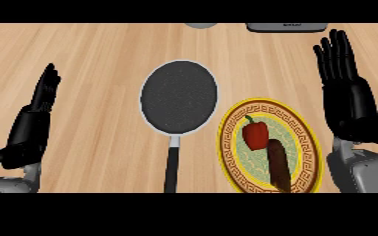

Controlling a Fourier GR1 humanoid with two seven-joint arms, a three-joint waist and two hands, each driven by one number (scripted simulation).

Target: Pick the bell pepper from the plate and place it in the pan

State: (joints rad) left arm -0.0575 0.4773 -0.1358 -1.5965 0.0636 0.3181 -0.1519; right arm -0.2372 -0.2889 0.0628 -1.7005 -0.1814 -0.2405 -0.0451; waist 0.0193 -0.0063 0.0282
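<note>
Bell pepper (255, 134) lies on the plate (238, 120) — both hands flat-fingered, right hand (348, 97), left hand (33, 122).

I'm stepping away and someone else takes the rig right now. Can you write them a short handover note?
Left hand: open, resting at the left edge, holding nothing.
Right hand: open, fingers up at the right edge, holding nothing.
Bell pepper: red, lying on the patterned plate, right of the pan, beside a brown sausage-like item.
The pan holds nothing; its handle points toward the robot.
Done: nothing yet; the pepper is untouched.
Left: pick the pepper off the plate, probably with the nearer right hand, carry it left and set it in the pan.
</note>
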